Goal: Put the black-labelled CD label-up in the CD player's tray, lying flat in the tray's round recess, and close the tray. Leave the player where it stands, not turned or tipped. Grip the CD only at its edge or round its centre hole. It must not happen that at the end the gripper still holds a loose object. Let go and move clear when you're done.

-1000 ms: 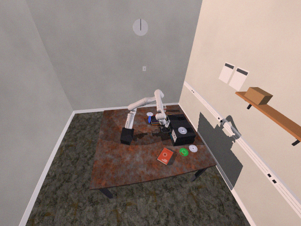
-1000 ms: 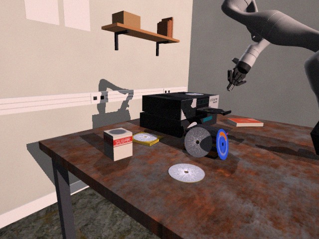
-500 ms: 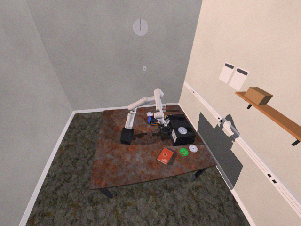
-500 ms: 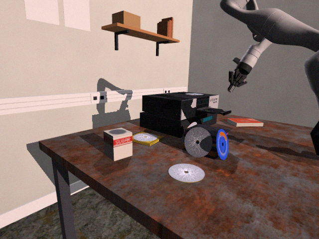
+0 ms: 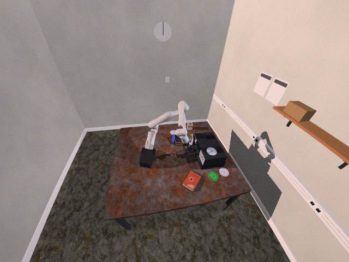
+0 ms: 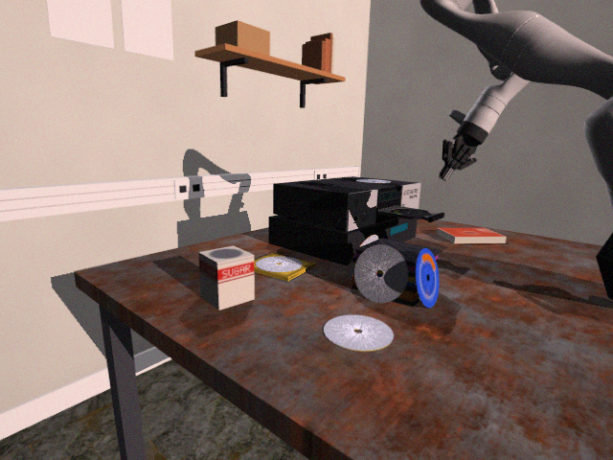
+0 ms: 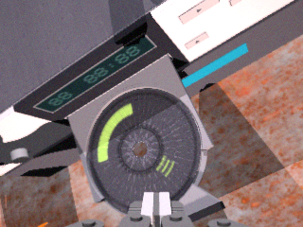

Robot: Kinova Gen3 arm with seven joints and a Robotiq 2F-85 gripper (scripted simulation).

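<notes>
Your gripper [image 7: 155,204] is pressed together, holding nothing, at 6 o'clock of the black-labelled CD [image 7: 142,151] lying in the open tray [image 7: 82,128].

A white sugar box [image 6: 227,283] with a red band stands near one table [image 6: 277,376] corner. Just beside it a silver disc lies on a yellow case [image 6: 282,266]. Another silver disc [image 6: 358,333] lies flat toward the table's middle. A silver disc [image 6: 378,272] and a blue disc [image 6: 427,277] stand on edge against a dark stack. A red book [image 5: 192,180], a green disc [image 5: 213,176] and a white disc [image 5: 223,172] lie near the far edge.
</notes>
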